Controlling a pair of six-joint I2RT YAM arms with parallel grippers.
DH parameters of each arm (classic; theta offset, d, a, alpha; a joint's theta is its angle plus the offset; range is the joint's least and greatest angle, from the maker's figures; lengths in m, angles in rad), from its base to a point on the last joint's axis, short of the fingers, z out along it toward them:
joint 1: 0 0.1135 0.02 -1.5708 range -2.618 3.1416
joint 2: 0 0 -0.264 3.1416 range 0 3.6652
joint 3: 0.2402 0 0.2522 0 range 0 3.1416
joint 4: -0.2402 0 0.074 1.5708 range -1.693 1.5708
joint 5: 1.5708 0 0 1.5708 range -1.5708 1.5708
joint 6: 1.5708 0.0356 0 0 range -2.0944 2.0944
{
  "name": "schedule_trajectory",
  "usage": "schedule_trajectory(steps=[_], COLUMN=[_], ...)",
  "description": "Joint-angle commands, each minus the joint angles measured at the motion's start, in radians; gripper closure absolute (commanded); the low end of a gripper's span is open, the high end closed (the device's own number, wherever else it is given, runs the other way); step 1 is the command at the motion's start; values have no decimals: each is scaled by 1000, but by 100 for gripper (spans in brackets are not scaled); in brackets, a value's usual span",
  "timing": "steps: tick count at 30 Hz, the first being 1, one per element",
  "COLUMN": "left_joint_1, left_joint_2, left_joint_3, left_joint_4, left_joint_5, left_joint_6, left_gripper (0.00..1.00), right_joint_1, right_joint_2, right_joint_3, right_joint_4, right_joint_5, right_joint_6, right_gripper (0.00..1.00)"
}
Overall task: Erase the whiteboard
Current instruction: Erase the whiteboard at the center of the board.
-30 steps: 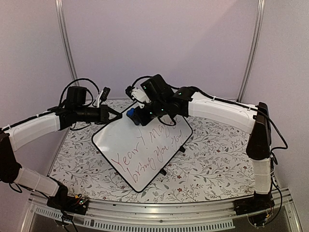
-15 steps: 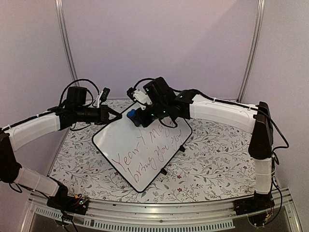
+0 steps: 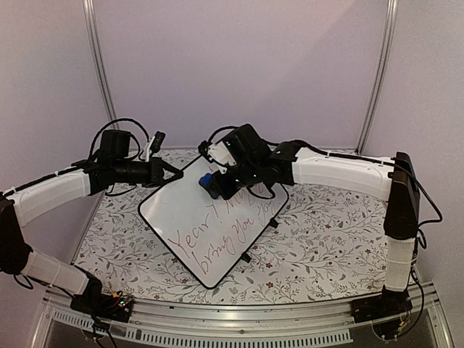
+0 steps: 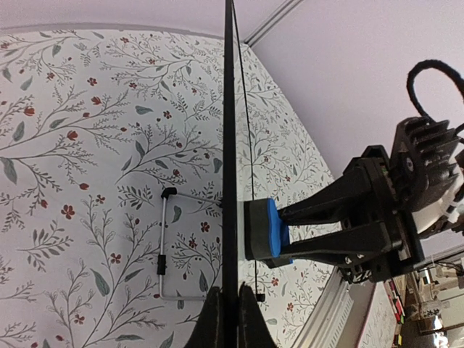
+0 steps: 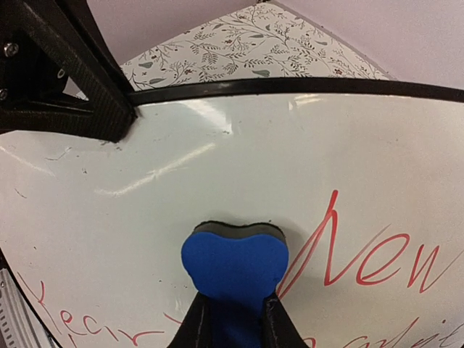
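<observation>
Whiteboard [image 3: 183, 212] tilted, clamped by left fingers [image 4: 212, 323], right fingers [image 5: 197, 323] pressing eraser [image 5: 232, 264]

The whiteboard [image 3: 181, 210], black-rimmed with rounded corners, sits turned diagonally mid-tabletop [image 3: 326, 239], red handwriting covering its near and right parts.

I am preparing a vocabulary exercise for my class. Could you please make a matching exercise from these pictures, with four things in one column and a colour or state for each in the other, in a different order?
Things
1. whiteboard
2. eraser
3. left fingers
4. right fingers

Colours or states
A. blue, with dark felt against the board
B. clamped on the board's black rim
C. carries red handwriting
D. closed on the eraser

Pairs: 1-C, 2-A, 3-B, 4-D
</observation>
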Motion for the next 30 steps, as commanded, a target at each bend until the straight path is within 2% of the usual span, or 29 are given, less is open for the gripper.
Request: schedule_trajectory(steps=[1, 30], left_joint_1=[-15, -16], left_joint_2=[-18, -15], left_joint_3=[19, 17], left_joint_4=[25, 27], left_joint_5=[69, 64], left_joint_6=[33, 33], left_gripper=[100, 100], right_joint_1=[8, 49], right_joint_2=[12, -62], right_joint_3=[-58, -260], right_joint_4=[-109, -75], right_joint_5=[28, 4], right_joint_6=[11, 49], right_gripper=[96, 96])
